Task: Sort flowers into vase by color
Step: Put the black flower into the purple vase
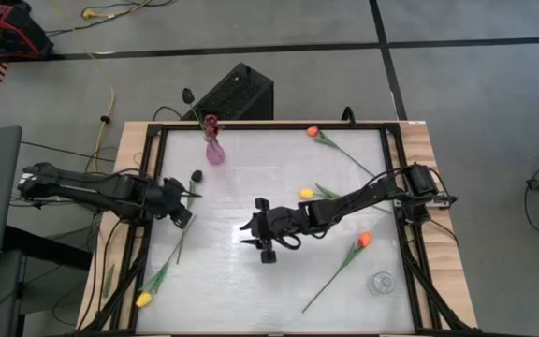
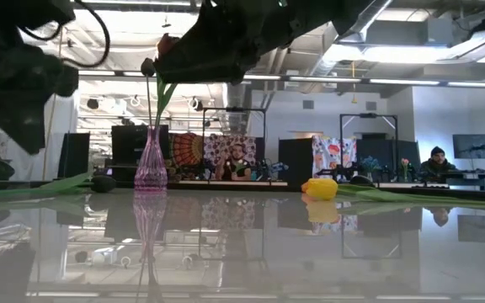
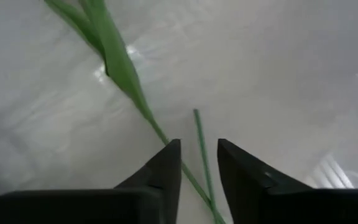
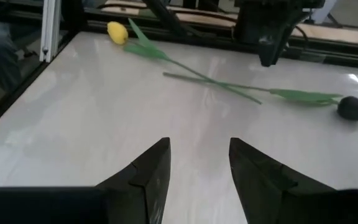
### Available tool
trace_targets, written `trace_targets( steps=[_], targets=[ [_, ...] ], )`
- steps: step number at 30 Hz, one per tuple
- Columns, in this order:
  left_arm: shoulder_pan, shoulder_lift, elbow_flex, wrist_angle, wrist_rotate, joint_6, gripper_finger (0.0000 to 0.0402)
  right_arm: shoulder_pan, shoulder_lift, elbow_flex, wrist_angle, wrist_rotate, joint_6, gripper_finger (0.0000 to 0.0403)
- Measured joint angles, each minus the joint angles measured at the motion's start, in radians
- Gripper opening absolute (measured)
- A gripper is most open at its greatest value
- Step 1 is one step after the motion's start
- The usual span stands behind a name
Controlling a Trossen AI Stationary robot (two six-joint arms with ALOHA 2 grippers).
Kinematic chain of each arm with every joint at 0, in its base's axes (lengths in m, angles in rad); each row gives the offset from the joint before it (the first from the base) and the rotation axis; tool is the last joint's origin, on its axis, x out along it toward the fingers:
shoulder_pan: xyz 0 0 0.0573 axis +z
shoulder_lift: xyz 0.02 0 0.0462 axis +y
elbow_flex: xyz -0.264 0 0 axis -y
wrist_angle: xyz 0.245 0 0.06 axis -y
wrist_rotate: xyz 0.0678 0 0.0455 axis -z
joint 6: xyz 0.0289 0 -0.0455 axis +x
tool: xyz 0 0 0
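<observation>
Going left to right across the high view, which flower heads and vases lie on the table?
Yellow tulip head → dark tulip head → pink vase → yellow tulip head by the right arm → orange tulip head at the far edge → orange tulip head → clear glass vase.

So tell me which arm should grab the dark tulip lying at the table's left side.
Left. The left gripper hangs open right over that dark tulip's stem, which runs between its fingers. The right gripper sits open at mid-table, farther off, over bare surface.

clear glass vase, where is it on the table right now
In the high view, the clear glass vase stands near the table's front right corner, just beyond the orange tulip.
</observation>
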Motion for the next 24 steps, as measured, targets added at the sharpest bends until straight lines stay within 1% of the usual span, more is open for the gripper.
trace_targets(
  steps=[4,8,12,19,22,24],
  targets=[
    [0.000,0.035,-0.018,0.053,-0.033,-0.027,0.0134,0.001,0.000,0.000,-0.042,0.000,-0.001,0.0188],
    [0.010,0.087,-0.035,0.042,-0.063,-0.080,0.0156,0.001,0.000,0.000,-0.070,0.000,0.000,0.0188],
    [0.012,0.151,-0.062,0.068,-0.052,-0.083,0.0160,0.007,0.000,0.000,-0.099,0.000,0.000,0.0188],
    [0.012,0.261,-0.062,0.088,-0.044,-0.069,0.0160,0.017,0.000,0.000,-0.110,0.000,0.000,0.0188],
    [0.012,0.303,-0.062,0.124,-0.037,-0.049,0.0161,0.017,0.000,0.000,-0.124,0.000,0.001,0.0188],
    [0.012,0.328,-0.062,0.181,-0.023,-0.025,0.0160,0.017,0.000,0.000,-0.132,0.000,0.007,0.0188]
  ],
)
